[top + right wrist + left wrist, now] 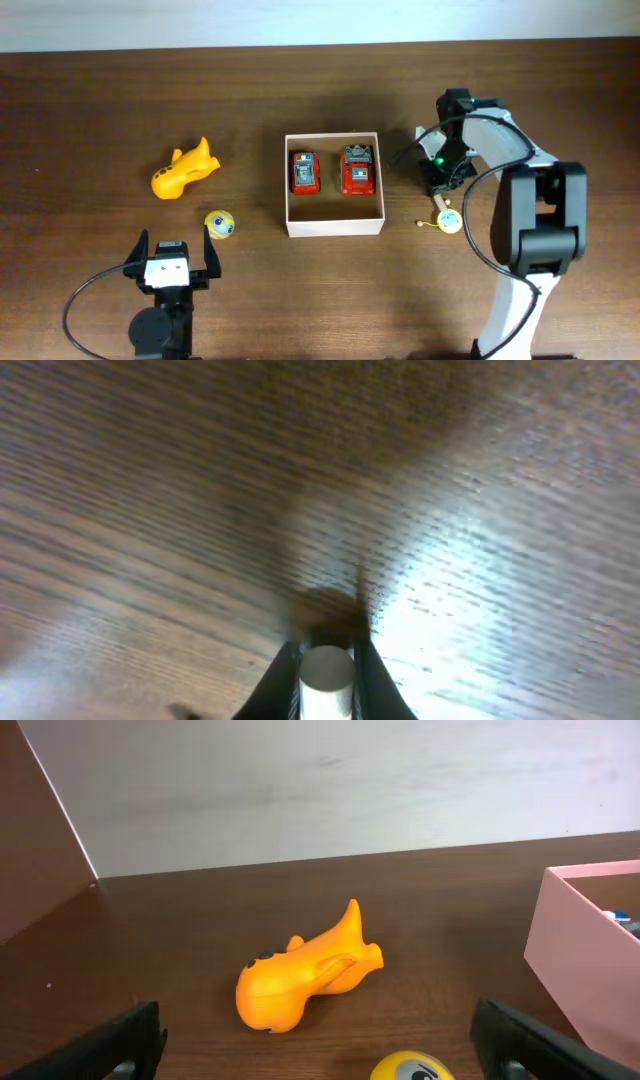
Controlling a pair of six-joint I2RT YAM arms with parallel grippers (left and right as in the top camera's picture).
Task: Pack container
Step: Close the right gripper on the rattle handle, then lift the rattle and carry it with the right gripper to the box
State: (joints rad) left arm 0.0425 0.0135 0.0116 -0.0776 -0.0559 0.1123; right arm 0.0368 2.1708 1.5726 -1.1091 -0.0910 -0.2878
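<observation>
The container [334, 228], a square white-walled box, sits mid-table with two red toy cars [304, 172] [358, 170] inside. An orange animal toy [184, 170] and a yellow ball with an eye [220, 224] lie to its left. My left gripper [177, 250] stands open just in front of them; its wrist view shows the orange toy [305, 980] ahead, the ball [410, 1068] between the fingers and the container's wall [575, 955] at right. Right of the box, my right gripper [440, 185] points down close to the table, shut on a white round peg [327, 670].
A small yellow-and-white toy [448, 219] with a little bead [420, 223] lies on the brown wood table just in front of the right gripper. Whether the peg belongs to it I cannot tell. The right arm's base [540, 240] stands at the right.
</observation>
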